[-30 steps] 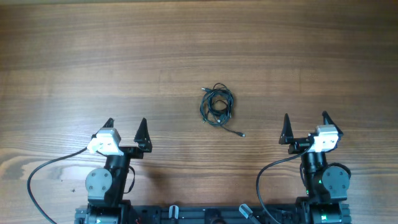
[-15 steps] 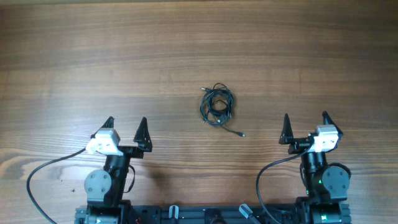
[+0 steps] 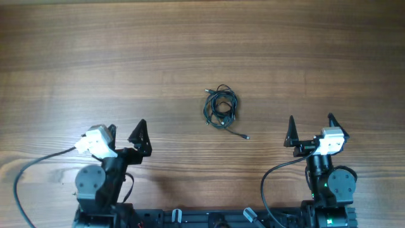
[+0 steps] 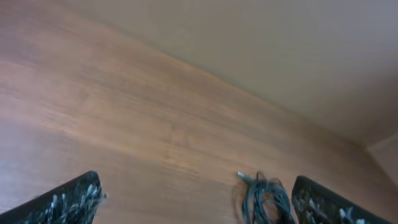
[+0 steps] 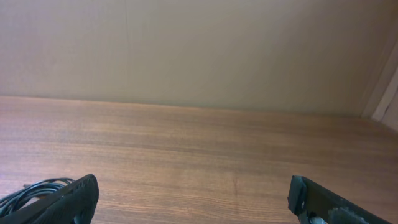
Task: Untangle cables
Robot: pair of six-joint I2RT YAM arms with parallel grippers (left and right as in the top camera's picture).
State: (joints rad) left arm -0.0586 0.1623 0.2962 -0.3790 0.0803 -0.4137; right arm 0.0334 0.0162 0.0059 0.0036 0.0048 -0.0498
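**Ana:** Where are the cables right now?

**Ben:** The cables sit in one small tangled bundle near the middle of the wooden worktop, out in front of both arms and between them. One loose end runs out of the bundle toward the right arm's side. It ends in a small silvery plug (lying flat on the wood, clear of the coil).

**Ana:** Is either claw on them?

**Ben:** No. The left claw is near the front edge, well apart from the bundle. It is spread wide with nothing between its fingers, and it is angled a little inward. The right claw is just as wide apart and just as empty, and it points straight ahead from its base.

**Ana:** What do the wrist cameras show?

**Ben:** In the left wrist view the bundle is at the bottom of the picture, just beside the finger on the right-hand side. The right wrist view catches only an edge of the coil in the lower left corner, partly hidden behind a finger.
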